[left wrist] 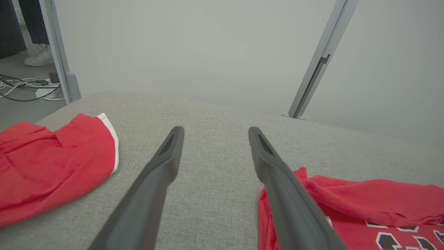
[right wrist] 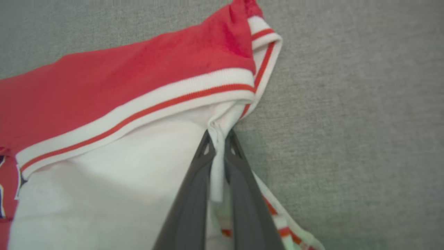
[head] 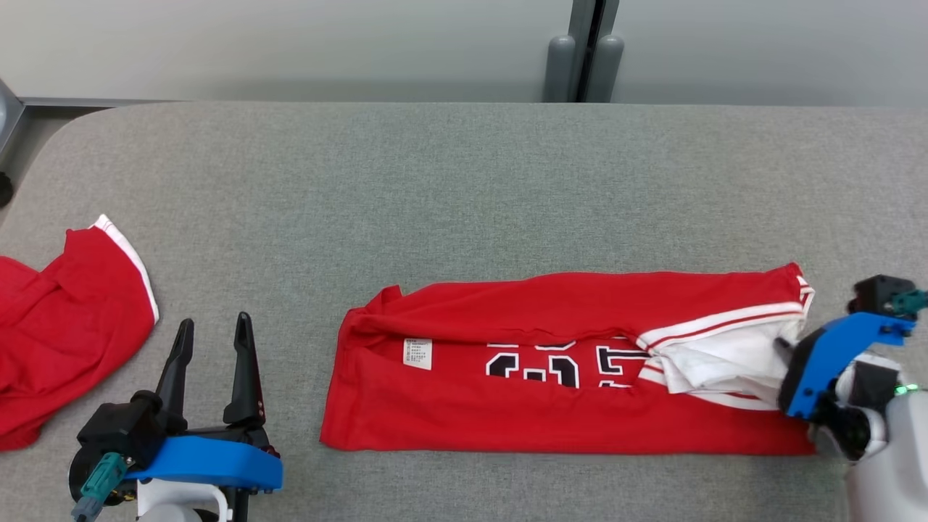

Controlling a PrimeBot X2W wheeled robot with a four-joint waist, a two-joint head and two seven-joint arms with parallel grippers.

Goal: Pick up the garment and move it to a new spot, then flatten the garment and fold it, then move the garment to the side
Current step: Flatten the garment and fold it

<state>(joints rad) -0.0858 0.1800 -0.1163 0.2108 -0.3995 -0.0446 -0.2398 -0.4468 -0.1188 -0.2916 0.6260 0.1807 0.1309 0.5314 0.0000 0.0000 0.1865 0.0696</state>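
The garment [head: 551,362] is a red jersey with white striped trim and dark numbers, folded into a long band across the middle right of the grey table. My right gripper [head: 786,346] sits at its right end, shut on a fold of the white fabric [right wrist: 218,139] beside the striped hem [right wrist: 145,111]. My left gripper [head: 212,330] stands open at the lower left, fingers pointing up, nothing between them. In the left wrist view the left gripper [left wrist: 214,133] hovers above bare table, with the garment's left end [left wrist: 364,205] to its right.
A second red garment [head: 65,326] with a white edge lies crumpled at the table's left edge, also in the left wrist view [left wrist: 52,163]. A grey post [head: 583,51] stands behind the grey table [head: 435,181]. Cables [left wrist: 24,86] and a person's shoe [left wrist: 38,57] are on the floor.
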